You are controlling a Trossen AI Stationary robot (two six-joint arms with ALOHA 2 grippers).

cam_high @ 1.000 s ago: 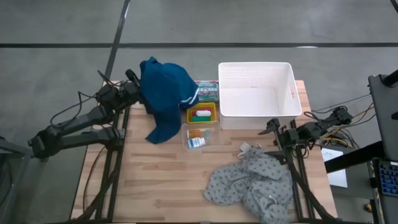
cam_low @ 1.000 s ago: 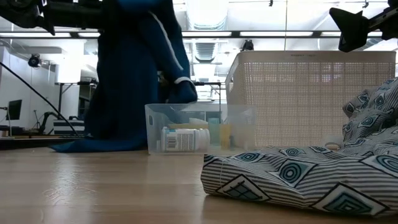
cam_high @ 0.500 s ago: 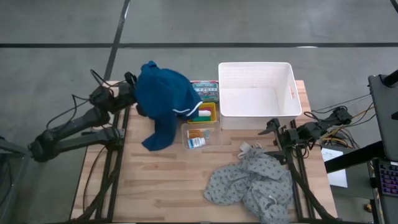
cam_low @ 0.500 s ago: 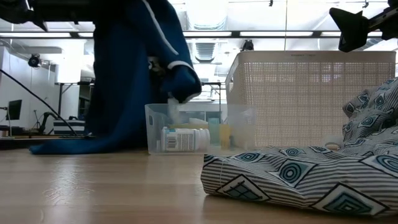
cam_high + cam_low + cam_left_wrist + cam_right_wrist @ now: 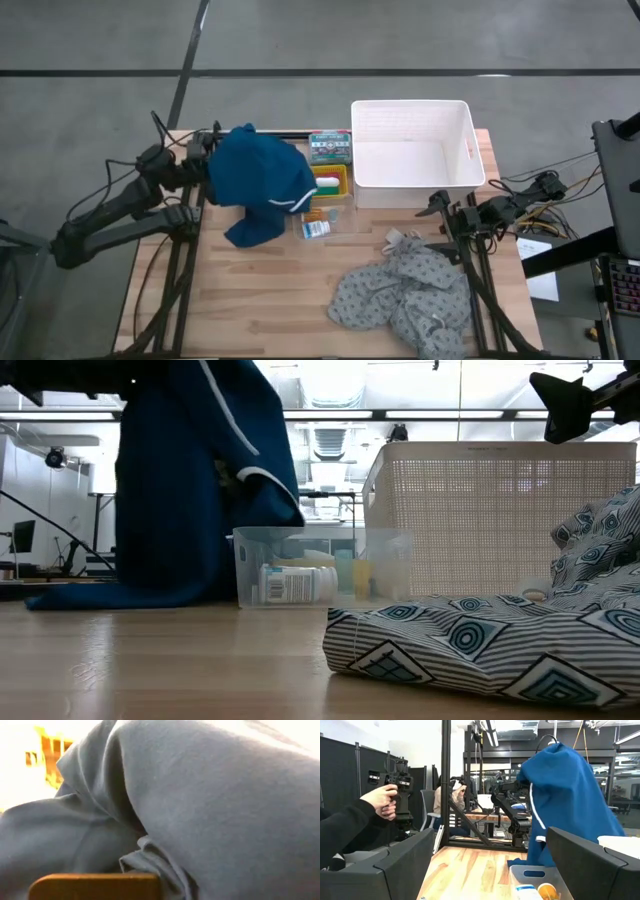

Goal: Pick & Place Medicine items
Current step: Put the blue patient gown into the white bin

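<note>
the blue cloth [image 5: 258, 183] hangs off the left gripper [image 5: 207, 166] at the centre-left of the high view, lifted clear of the table except for its lower end, which trails on the wood at the left of the low view. it looks held up this way to uncover the medicine items, which sit just right of it. the yellow tray [image 5: 328, 181] with a red and a white piece shows at the cloth's right edge, and the clear bin [image 5: 320, 566] below it holds the bottle [image 5: 297, 583], lying on its side, plus an orange pack [image 5: 316, 213]. a green box [image 5: 330, 146] lies above the tray, beside the white basket [image 5: 461, 135]. the left gripper is clenched on a fold of the cloth; its wrist view is filled with fabric. the right gripper [image 5: 447, 216] waits at centre-right, below the basket, spread wide and holding nothing, just above the grey cloth [image 5: 407, 298].
</note>
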